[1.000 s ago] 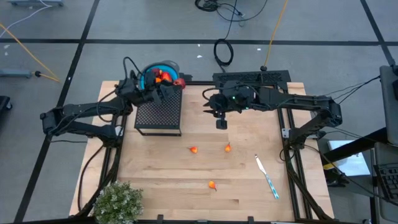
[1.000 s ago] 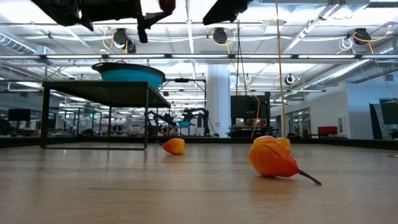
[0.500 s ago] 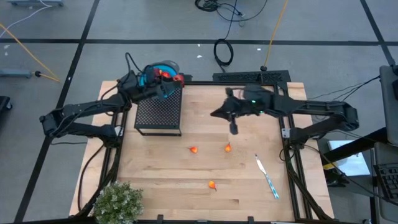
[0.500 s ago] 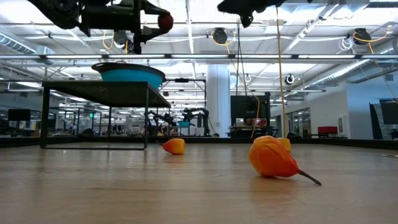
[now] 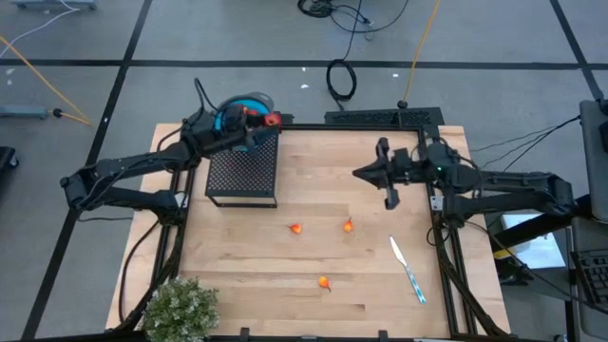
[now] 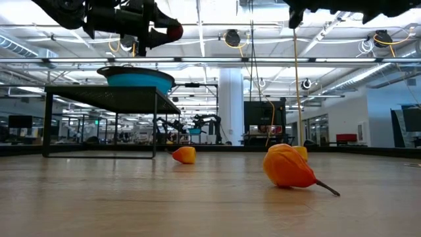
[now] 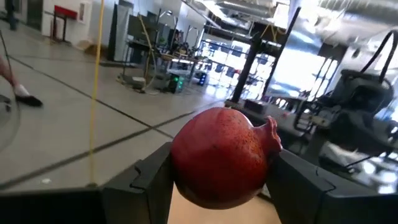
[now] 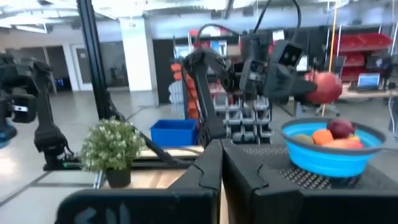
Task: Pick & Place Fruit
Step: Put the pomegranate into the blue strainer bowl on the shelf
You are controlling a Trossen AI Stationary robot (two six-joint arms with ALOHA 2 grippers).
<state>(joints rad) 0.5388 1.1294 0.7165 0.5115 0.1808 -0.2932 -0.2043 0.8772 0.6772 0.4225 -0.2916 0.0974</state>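
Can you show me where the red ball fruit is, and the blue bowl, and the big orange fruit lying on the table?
red ball fruit [image 7: 221,155], left wrist view, middle of its speckled skin.
blue bowl [image 8: 323,155], right wrist view, front of its outer wall.
big orange fruit [image 6: 288,166], low view, middle of its body.

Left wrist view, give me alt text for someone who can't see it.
A dark red, speckled ball of toy fruit with a small crown fills the centre, clamped in the left pincer between its two dark fingers. Behind it, a blurred workshop floor with a yellow cable hanging down.
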